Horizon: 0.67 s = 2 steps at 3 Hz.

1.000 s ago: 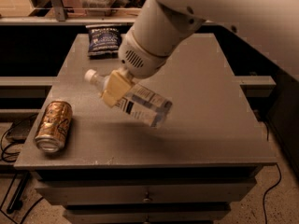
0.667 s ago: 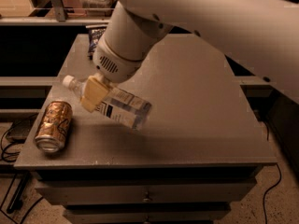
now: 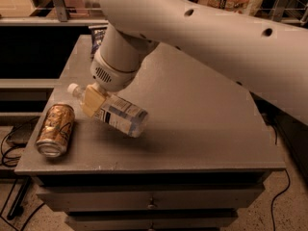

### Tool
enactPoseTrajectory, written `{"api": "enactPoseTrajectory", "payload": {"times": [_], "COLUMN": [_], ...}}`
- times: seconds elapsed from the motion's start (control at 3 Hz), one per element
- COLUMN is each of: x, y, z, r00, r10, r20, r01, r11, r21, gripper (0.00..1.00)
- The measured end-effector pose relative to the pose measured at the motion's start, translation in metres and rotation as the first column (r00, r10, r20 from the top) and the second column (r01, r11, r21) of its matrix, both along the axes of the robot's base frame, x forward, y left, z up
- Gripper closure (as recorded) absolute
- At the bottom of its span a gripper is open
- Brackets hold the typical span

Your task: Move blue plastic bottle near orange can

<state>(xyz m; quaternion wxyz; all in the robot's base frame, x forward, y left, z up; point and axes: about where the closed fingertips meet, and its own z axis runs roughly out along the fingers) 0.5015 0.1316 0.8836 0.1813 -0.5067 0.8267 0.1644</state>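
The blue plastic bottle (image 3: 118,113), clear with a white cap and a pale blue-and-white label, is slanted just above the grey table (image 3: 202,124), cap toward the left. My gripper (image 3: 94,100) is opening around it near the neck. The orange can (image 3: 56,129) lies on its side at the table's front left corner, a short way left of the bottle, silver rim toward the front.
A dark blue snack bag (image 3: 97,35) lies at the table's back left, mostly hidden behind my arm (image 3: 207,37). The table has drawers below its front edge. Cables lie on the floor to the left.
My gripper has carried the bottle leftward and toward the front, closer to the orange can. The can has not moved.
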Motion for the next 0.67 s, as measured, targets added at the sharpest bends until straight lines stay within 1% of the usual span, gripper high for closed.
{"api": "enactPoseTrajectory", "payload": {"times": [0.33,0.67], "x": [0.0139,0.0204], "y": [-0.0084,-0.0119], "z": [-0.0221,-0.0320], "r00": [0.9973,0.9932], "r10": [-0.064,-0.079], "r20": [-0.036,-0.086], "r01": [0.064,0.081], "r11": [0.998,0.997], "r21": [-0.012,0.021], "gripper": [0.13,0.00]}}
